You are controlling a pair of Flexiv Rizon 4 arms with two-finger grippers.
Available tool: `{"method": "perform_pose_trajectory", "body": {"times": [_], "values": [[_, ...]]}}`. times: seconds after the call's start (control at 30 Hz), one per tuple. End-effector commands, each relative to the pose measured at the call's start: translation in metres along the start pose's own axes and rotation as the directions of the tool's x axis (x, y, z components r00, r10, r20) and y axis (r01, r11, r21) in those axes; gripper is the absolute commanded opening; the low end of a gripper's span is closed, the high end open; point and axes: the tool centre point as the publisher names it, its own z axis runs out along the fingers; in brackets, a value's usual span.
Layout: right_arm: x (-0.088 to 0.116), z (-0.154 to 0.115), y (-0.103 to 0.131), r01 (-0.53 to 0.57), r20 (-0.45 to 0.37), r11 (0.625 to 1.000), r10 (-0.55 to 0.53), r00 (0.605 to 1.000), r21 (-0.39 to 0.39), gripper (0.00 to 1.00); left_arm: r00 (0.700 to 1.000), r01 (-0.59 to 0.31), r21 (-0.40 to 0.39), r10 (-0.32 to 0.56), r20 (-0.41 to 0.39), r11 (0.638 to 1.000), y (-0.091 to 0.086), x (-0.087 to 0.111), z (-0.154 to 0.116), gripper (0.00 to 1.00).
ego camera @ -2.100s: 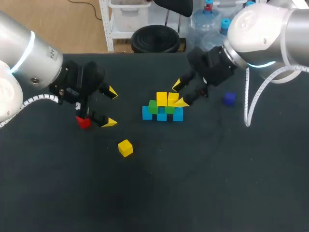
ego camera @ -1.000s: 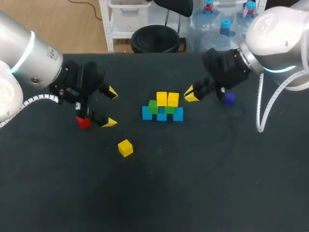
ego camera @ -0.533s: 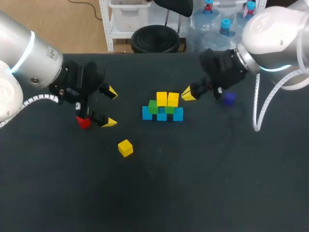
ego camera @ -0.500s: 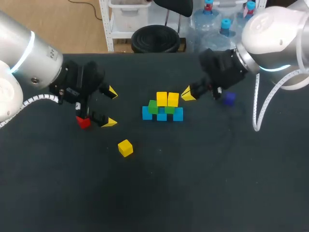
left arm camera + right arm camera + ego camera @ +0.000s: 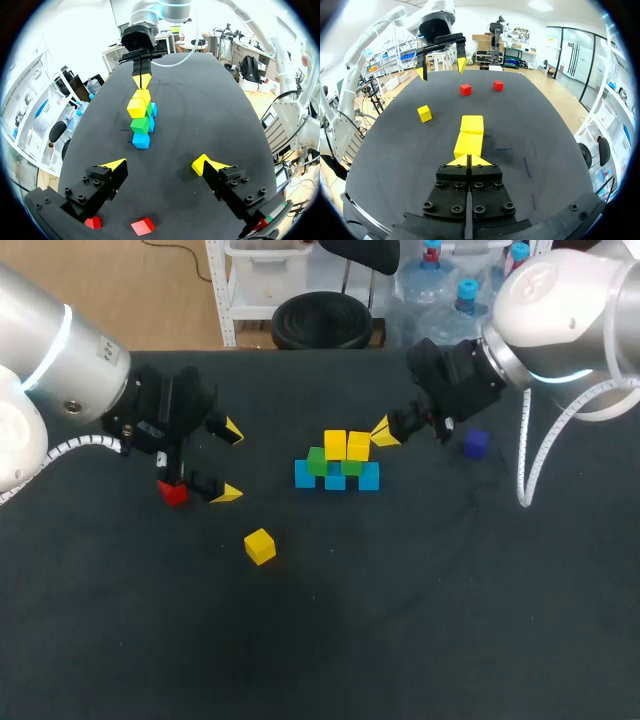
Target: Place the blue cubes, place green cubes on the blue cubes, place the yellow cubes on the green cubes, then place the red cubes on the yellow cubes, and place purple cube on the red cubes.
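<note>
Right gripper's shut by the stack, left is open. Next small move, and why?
Probably swing the left gripper over the loose yellow cube. It is open and the nearer one, while the right gripper is shut and empty beside the stack. The stack tops out at yellow, so that cube likely goes before the red cube.

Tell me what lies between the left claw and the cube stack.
Nothing; only bare table lies between the left claw and the cube stack. The head view and left wrist view both show it.
</note>
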Motion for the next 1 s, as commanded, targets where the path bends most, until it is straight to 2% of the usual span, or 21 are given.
{"method": "perform_pose_trajectory", "body": {"times": [0.03,1.0], "values": [[0.0003,0.0014,-0.0022,0.001,0.003,1.000,-0.001,1.000,-0.004,0.00,1.000,-0.003,-0.001,0.003,0.005,1.000,0.0000,0.0013,0.0000,1.00],[0.0021,-0.0023,-0.0048,-0.004,-0.002,1.000,0.004,1.000,0.003,0.00,1.000,-0.003,-0.001,0.003,0.005,1.000,0.0000,0.0013,0.0000,1.00]]}}
